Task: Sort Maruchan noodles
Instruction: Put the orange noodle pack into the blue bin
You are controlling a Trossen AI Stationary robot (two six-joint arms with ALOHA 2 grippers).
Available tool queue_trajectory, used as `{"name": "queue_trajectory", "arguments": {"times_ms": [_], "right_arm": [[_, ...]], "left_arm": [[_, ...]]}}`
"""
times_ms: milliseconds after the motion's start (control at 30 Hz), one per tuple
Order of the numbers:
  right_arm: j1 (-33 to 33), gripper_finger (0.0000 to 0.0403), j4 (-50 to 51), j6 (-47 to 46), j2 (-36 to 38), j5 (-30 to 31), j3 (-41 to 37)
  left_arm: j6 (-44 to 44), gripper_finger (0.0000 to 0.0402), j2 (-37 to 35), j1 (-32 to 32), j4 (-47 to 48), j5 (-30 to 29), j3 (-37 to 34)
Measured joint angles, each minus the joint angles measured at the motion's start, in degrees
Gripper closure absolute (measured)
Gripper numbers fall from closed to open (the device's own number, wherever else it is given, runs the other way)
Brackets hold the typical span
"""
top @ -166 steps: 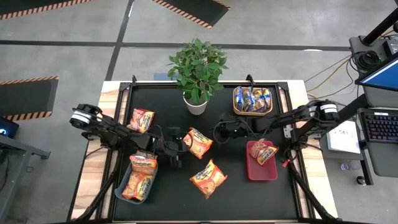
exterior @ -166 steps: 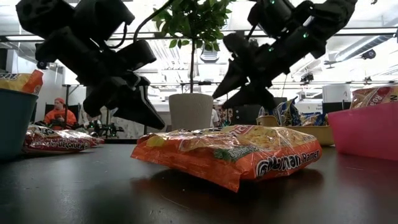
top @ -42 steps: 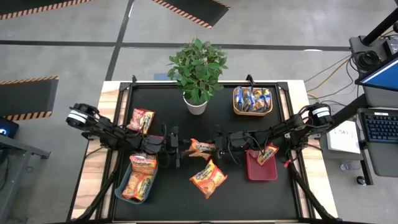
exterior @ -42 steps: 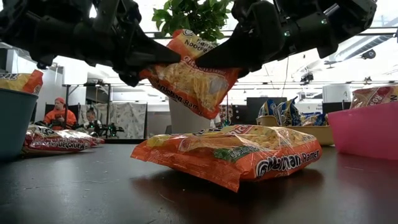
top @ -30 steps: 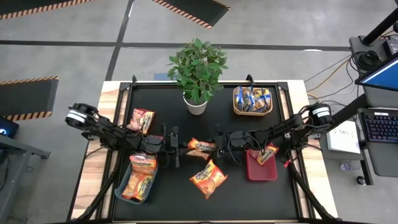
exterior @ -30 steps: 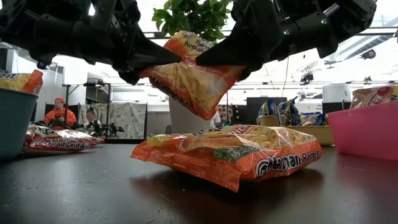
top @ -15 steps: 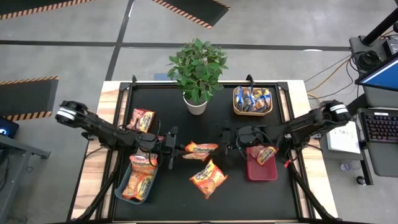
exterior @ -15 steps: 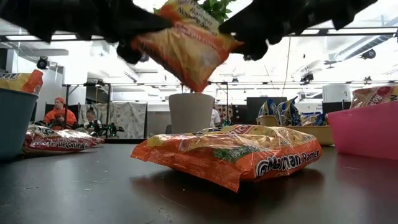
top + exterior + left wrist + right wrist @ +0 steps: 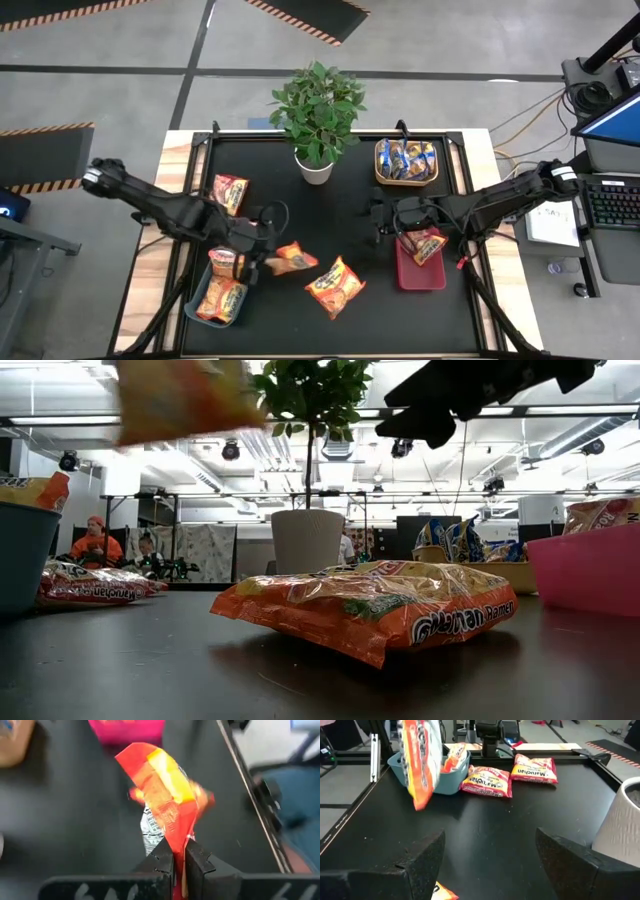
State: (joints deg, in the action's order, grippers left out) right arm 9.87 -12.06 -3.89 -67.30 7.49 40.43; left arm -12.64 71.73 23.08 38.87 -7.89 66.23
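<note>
A: The left gripper [image 9: 179, 851] is clamped on one thin edge of an orange noodle packet [image 9: 292, 258], which hangs off it above the tabletop [image 9: 340, 200] at about seven o'clock from the centre, just beside the grey-blue bin [image 9: 200, 306].

B: That pinch looks risky to me. It has only the crimped seam, and the packet droops and twists below the jaws. A quick swing toward the bin could let it slip out, or land it across the rim instead of inside.

A: The bin already holds orange packets [image 9: 226, 296] piled to its edge, so a sloppy drop might slide off the heap onto the tabletop.

B: And the right gripper [image 9: 489, 851]?

A: Spread wide and empty, over at three o'clock just left of the far end of the red bin [image 9: 420, 270], which has a packet [image 9: 427, 243] in it.

B: Other noodles?

A: One orange packet [image 9: 335, 286] lies loose at six o'clock, a red-pink one [image 9: 229, 192] at nine o'clock, and blue ones in the basket [image 9: 406, 160] at one o'clock.

B: What has changed over the last second or so?

A: Then both grippers held the packet between them at the centre. The right one has since let go and drawn back, and the left has carried the packet off toward the grey-blue bin.
</note>
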Motion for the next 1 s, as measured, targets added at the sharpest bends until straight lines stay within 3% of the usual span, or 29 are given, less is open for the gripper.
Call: {"name": "queue_trajectory", "arguments": {"times_ms": [167, 333, 433, 800, 1000], "right_arm": [[0.00, 0.0109, -0.12, -0.01, -0.27, -0.03, -0.09], [0.00, 0.0104, -0.19, -0.06, -0.27, -0.13, -0.09], [0.00, 0.0103, -0.17, -0.14, -0.27, -0.15, -0.09], [0.00, 0.0101, -0.19, -0.18, -0.27, -0.15, -0.09], [0.00, 0.0099, -0.18, -0.18, -0.27, -0.15, -0.09]], "left_arm": [[-8.73, 0.0401, 3.65, 3.82, 24.46, 2.02, 13.21], [-11.96, 0.0401, 7.35, 8.79, 40.47, 8.34, 21.09], [-10.93, 0.0401, 8.56, 12.12, 44.67, 10.19, 22.13], [-12.84, 0.0401, 8.40, 14.37, 40.20, 10.35, 11.74], [-10.83, 0.0401, 8.36, 14.37, 32.93, 14.93, 5.35]]}}
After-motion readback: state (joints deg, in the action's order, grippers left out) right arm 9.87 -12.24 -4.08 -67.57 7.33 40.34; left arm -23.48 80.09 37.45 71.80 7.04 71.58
